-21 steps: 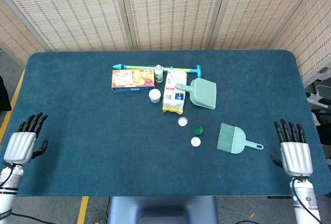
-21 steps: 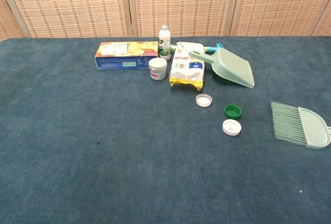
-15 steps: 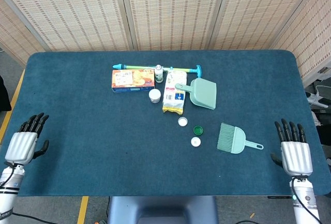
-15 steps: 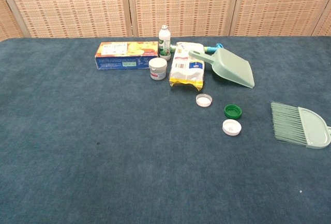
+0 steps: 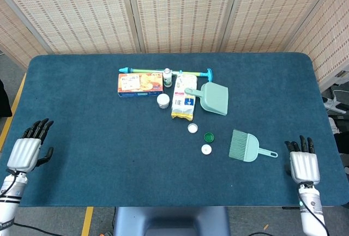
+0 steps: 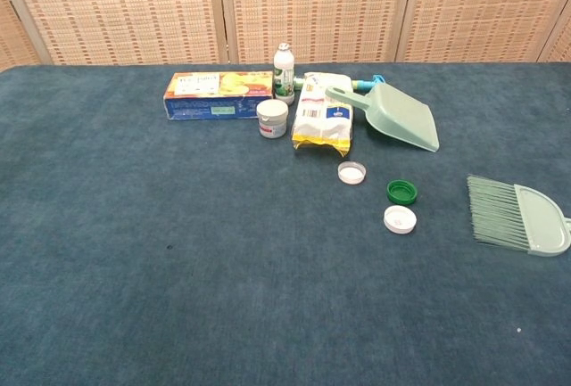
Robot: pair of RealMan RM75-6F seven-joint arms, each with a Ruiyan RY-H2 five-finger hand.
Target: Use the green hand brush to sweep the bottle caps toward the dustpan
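The green hand brush (image 5: 246, 146) (image 6: 517, 217) lies flat on the blue table right of centre, bristles pointing left. Two white caps (image 5: 192, 128) (image 5: 206, 149) and a green cap (image 5: 209, 137) lie just left of it; the chest view shows them too (image 6: 351, 172) (image 6: 400, 219) (image 6: 402, 192). The green dustpan (image 5: 214, 97) (image 6: 401, 117) rests behind the caps, its mouth facing right and forward. My right hand (image 5: 303, 163) hovers open near the table's front right edge, right of the brush handle. My left hand (image 5: 28, 149) is open at the front left edge. Neither hand appears in the chest view.
Behind the caps lie a yellow-white snack bag (image 5: 184, 103), a small white jar (image 5: 163, 101), an orange box (image 5: 140, 84), a little bottle (image 5: 167, 77) and a long green-blue stick (image 5: 163, 71). Woven screens stand behind the table.
My right hand has shifted left and toward the near edge, closer to the brush handle. My left hand moved slightly. The objects have not moved.
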